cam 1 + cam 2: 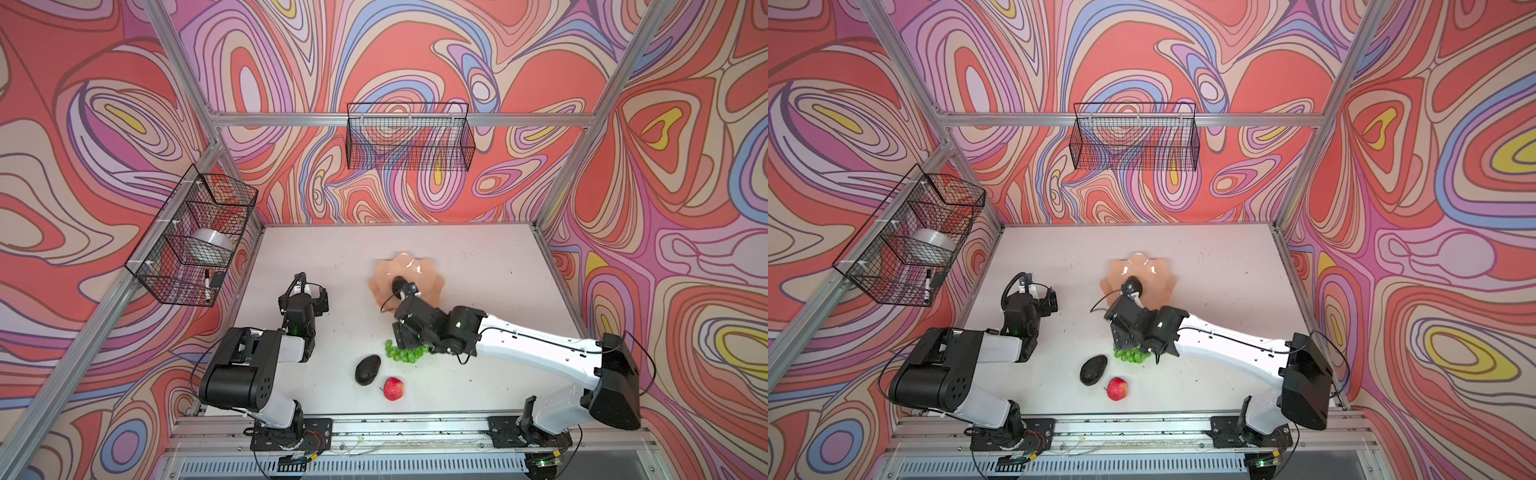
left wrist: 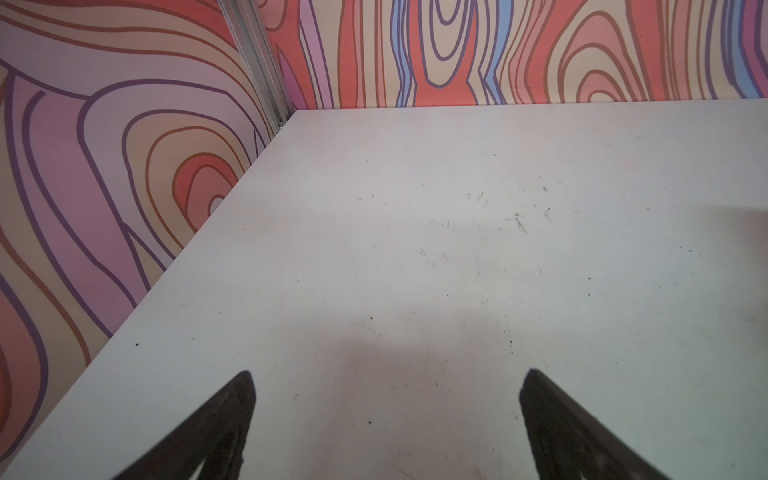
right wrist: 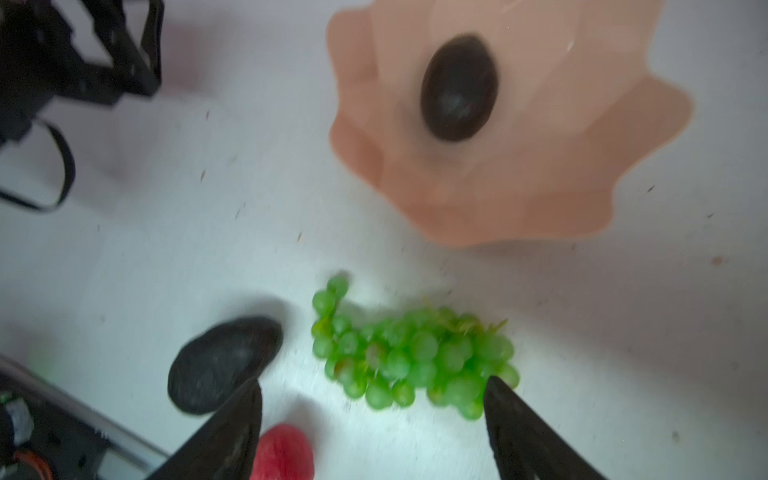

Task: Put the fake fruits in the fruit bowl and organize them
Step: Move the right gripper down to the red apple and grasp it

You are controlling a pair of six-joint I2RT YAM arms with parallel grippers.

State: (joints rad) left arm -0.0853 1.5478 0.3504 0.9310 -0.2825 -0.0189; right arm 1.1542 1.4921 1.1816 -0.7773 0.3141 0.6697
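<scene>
Right gripper (image 3: 374,380), jaws spread wide and empty, hangs above the green grapes (image 3: 415,353), which lie on the table (image 3: 623,332). Just beside the grapes lies one dark avocado (image 3: 220,365); the red apple (image 3: 282,453) sits near it, apart. The second avocado (image 3: 459,89) rests in the middle of the peach-pink fruit bowl (image 3: 582,187), which stands near the grapes without touching them. Left gripper (image 2: 386,374), likewise spread and empty, hangs over the table's left side, well apart from the fruit.
</scene>
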